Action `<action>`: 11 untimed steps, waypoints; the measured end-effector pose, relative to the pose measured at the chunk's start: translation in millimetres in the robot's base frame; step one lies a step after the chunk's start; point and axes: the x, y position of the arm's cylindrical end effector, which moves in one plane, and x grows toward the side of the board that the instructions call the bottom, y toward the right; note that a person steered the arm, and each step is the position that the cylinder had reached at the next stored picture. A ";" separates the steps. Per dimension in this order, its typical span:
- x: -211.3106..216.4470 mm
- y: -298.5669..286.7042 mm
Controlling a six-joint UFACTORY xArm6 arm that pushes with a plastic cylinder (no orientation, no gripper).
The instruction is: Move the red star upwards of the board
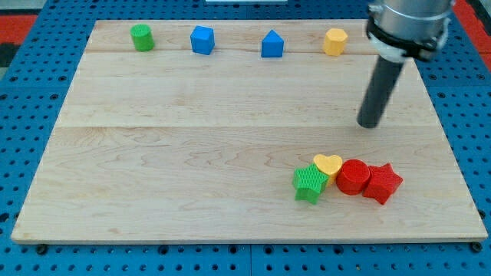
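A pale wooden board lies on a blue studded surface, seen from slightly above. Along the far edge of the board four blocks stand in a row, well apart from one another: a green cylinder at the left, then a blue cube, then a blue house-shaped block, then a yellow block whose exact shape is hard to make out. Near the front right of the board four more blocks sit bunched together in a line, each touching the next: a green star at the left, a yellow heart just behind and right of it, a red cylinder, and the red star at the right end of the group. The arm comes in from the upper right corner and ends in a dark rod; there are no fingers to open or close. My tip rests on bare board, well apart from the cluster, farther back than the red star and roughly above the red cylinder in the view.
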 end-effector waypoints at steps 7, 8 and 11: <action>101.5 -46.3; 63.9 -51.1; 30.8 -48.7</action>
